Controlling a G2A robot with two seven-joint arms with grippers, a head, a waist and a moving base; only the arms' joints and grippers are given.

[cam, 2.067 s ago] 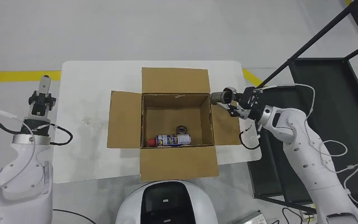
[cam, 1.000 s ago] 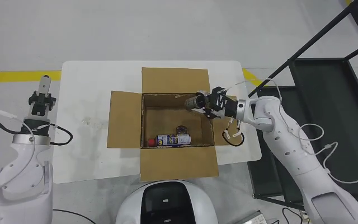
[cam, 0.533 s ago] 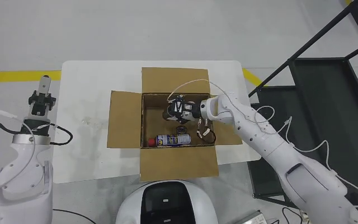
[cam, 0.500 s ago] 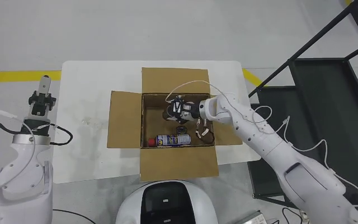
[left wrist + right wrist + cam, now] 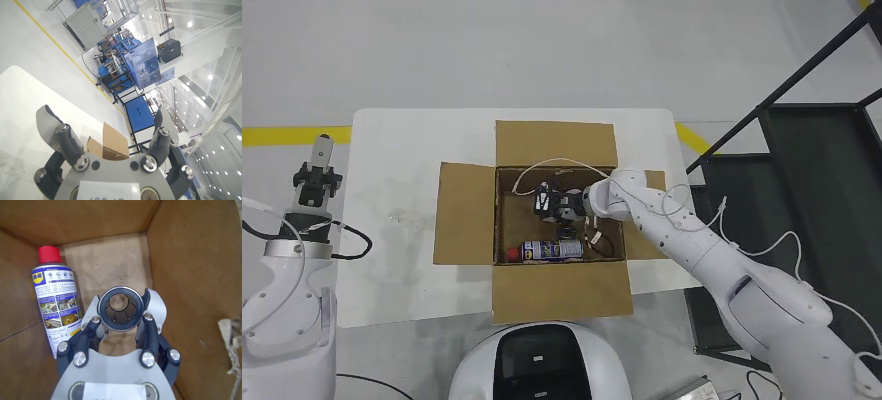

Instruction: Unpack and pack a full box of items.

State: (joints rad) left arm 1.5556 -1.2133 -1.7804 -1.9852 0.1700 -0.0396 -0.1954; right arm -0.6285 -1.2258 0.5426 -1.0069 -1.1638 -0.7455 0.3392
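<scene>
An open cardboard box [image 5: 464, 213] stands in the middle of the white table [image 5: 402, 250]. My right gripper [image 5: 547, 203] is down inside the box, shut on a short metal cylinder sleeve [image 5: 121, 308] with a dark rim; I see through its bore. On the box floor [image 5: 113, 262] beside it lies a blue and yellow spray can [image 5: 56, 300] with a red cap, also seen as the spray can [image 5: 550, 249] near the box's front wall. My left gripper [image 5: 105, 119] is open and holds nothing, raised off the table's left edge, where the left gripper [image 5: 319, 180] points away from the box.
A small dark ring [image 5: 570, 233] lies on the box floor next to the can. The box's four flaps are folded outward. A black metal rack [image 5: 812, 150] stands just right of the table. Cardboard walls [image 5: 189, 275] close in around the right gripper.
My right gripper, holding the metal sleeve, has moved from above the right flap leftward and down into the box. The left arm has stayed still.
</scene>
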